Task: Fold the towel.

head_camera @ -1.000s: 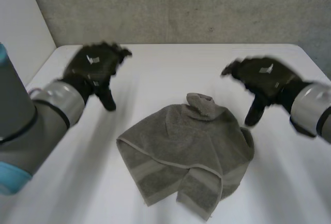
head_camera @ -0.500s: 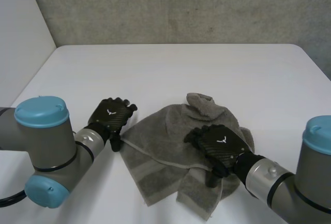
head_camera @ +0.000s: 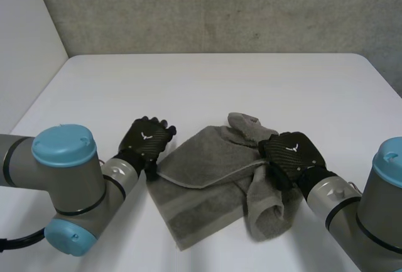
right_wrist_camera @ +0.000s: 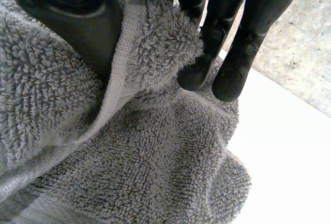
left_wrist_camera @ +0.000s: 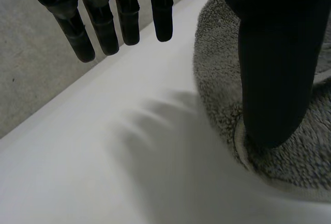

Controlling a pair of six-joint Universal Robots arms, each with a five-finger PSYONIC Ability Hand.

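The crumpled grey terry towel lies between my hands: right hand pinches its right fold, left hand straight-fingered, thumb on left edge.

Lower left of frame: left arm, a fat rounded grey joint with a light-blue cap on top and a second at its lower end. Thin black rings where sections meet. A silver-grey cuff leads into the left hand, which is black, with a woven-look back plate and a small white mark.

Lower right: right arm, same grey, blue cap and cuff. The right hand is black with a matching white mark.

Wrist views: fingers slim, black, segmented, with rounded tips. The thumb is thicker, smooth and matte.
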